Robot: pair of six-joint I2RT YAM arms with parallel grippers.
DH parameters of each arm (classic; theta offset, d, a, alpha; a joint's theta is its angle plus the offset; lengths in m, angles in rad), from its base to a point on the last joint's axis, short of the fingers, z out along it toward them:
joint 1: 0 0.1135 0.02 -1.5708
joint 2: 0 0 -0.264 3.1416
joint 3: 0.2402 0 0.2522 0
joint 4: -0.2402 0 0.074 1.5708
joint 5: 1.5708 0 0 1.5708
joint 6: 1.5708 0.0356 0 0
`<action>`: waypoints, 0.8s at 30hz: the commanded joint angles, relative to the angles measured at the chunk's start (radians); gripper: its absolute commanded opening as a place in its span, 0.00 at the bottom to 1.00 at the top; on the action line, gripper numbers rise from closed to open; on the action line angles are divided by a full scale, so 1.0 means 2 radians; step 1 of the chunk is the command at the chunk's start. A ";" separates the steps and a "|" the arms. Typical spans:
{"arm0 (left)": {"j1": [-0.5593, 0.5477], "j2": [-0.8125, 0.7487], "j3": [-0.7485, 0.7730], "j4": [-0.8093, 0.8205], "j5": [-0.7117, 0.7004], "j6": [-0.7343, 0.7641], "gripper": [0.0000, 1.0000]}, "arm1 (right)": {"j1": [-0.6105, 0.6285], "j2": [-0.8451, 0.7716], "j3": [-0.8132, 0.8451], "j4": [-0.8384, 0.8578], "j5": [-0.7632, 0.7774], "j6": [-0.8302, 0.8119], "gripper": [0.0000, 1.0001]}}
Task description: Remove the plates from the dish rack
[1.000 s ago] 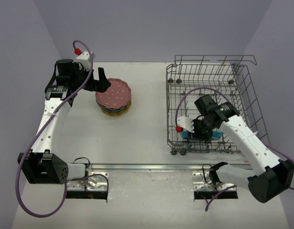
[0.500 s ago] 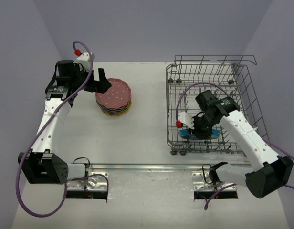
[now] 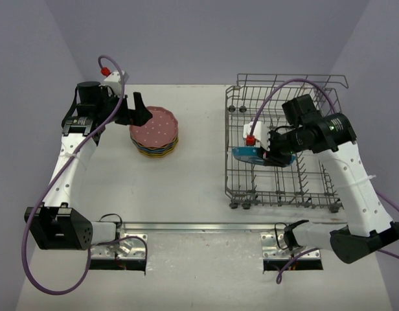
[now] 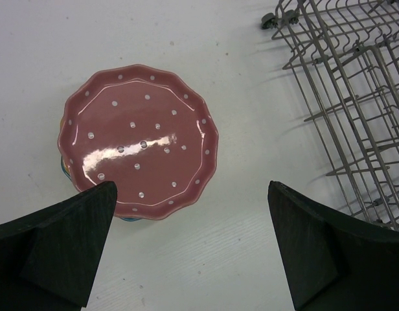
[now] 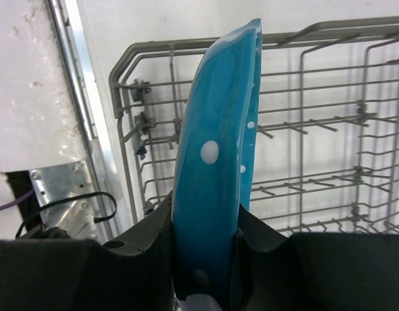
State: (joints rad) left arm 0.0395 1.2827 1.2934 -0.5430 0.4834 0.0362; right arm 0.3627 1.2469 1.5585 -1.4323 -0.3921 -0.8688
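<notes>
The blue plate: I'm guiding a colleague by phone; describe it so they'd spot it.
Find the large grey wire dish rack on the table's right. Over its left part, the right gripper is shut on a round scalloped blue plate with white dots. It alone is gripped; the other plates lie stacked at left, pink on top.

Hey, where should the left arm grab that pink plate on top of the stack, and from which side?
Take the pink plate by its scalloped rim, on the edge nearest the open left fingers. It lies flat, face up, on the stack, so probably come in low from that side, one finger over the rim, one slipped under it.
</notes>
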 commanded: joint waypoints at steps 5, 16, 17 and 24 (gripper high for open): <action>-0.004 -0.010 0.006 0.023 0.026 -0.022 1.00 | -0.003 -0.009 0.089 -0.025 -0.039 0.007 0.00; -0.004 -0.011 0.027 0.029 0.139 -0.071 1.00 | -0.002 -0.138 -0.121 0.379 0.080 -0.050 0.00; -0.004 -0.010 0.028 0.027 0.151 -0.072 1.00 | -0.002 -0.143 -0.134 0.409 0.088 -0.058 0.00; -0.004 -0.003 0.040 0.016 0.191 -0.076 1.00 | 0.014 -0.146 -0.178 0.580 0.109 -0.125 0.00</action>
State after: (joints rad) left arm 0.0395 1.2827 1.3250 -0.5350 0.7803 -0.0977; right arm 0.3675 0.9833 1.1912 -0.7379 -0.2044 -0.9835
